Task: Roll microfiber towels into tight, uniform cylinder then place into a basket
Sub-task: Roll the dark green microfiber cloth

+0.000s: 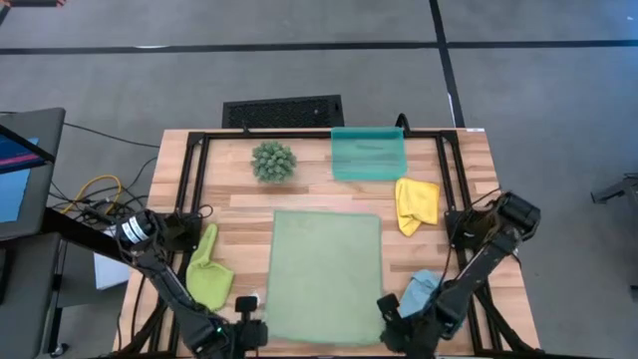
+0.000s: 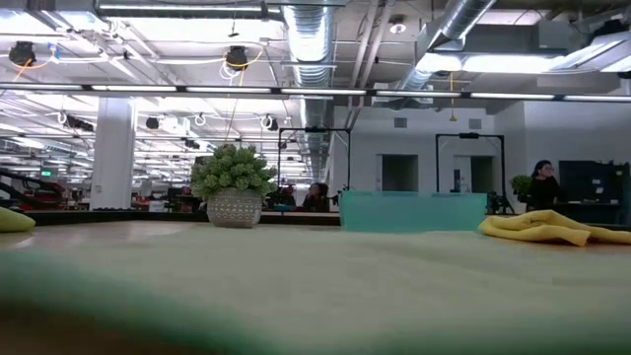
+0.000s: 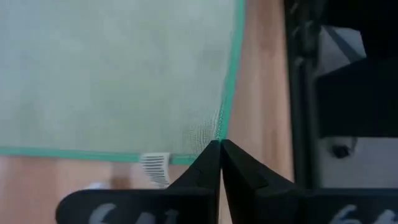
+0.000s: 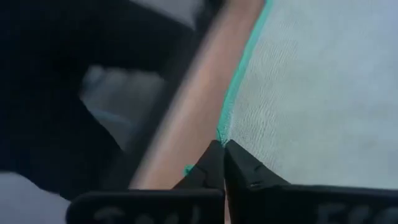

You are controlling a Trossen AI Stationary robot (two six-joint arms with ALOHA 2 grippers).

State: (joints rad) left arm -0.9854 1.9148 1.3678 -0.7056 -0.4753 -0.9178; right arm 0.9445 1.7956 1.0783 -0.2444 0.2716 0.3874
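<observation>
I have both arms at the near edge of the counter (image 1: 239, 204). The left gripper (image 3: 219, 144) is pinching the near left corner of the sage green towel (image 1: 325, 274), and the right gripper (image 4: 222, 144) is pinching its near right corner. Each grip is only on the hem, so I judge a corner could slip out and skew the roll. The lime green towel (image 1: 207, 275) lies left, the light blue towel (image 1: 419, 290) right, the yellow towel (image 1: 416, 202) farther back, and the basket (image 1: 368, 153) at the far edge.

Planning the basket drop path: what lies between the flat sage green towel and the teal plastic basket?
Only bare wood tabletop lies between the flat sage green microfiber towel and the translucent teal plastic basket, as the high view shows.
</observation>
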